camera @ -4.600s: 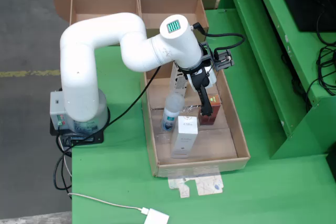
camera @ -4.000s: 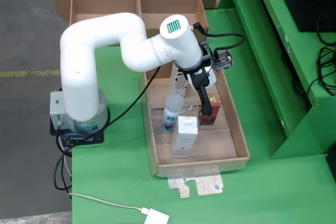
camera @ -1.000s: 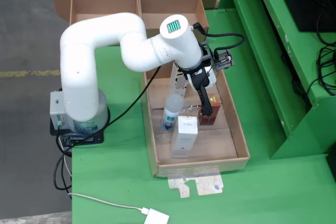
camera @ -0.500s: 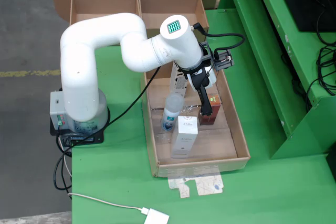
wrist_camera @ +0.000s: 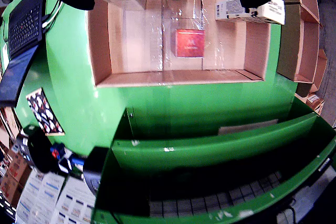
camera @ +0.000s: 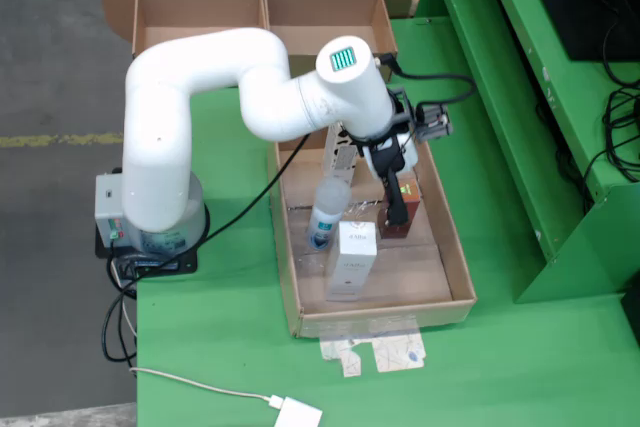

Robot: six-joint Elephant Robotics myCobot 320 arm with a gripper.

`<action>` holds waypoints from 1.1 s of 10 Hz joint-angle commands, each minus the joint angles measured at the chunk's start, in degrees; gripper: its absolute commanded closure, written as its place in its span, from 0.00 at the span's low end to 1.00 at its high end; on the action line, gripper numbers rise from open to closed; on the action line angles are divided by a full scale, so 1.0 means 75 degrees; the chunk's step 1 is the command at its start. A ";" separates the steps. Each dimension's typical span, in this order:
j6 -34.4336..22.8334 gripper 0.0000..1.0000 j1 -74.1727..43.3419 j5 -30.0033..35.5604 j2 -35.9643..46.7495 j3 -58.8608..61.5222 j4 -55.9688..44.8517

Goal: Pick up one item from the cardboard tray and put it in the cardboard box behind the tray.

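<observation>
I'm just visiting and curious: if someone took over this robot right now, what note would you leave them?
Gripper: open, holding nothing, its fingers spread wide in the wrist view, high over the tray.
Cardboard tray: holds the red box, a white box, a clear bottle and another white carton.
Cardboard box behind the tray: nothing visible inside.
Done: nothing moved.
Left: grasp one item, lift it, drop it in the box.

Arm [camera: 210,77]: white, bent over the tray
Tray [camera: 455,277]: cardboard, on green tabletop [camera: 500,367]
Contents: white carton [camera: 352,259], bottle [camera: 326,211], red box [camera: 399,209]
Fingers [camera: 392,207]: black, high above tray
</observation>
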 commanded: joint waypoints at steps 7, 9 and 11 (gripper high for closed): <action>-0.0042 0.00 0.0299 0.0067 0.1448 -0.0272 -0.1097; 0.0158 0.00 0.0705 -0.0143 0.1809 -0.0650 -0.1052; 0.0364 0.00 0.1082 -0.0337 0.2076 -0.0942 -0.1108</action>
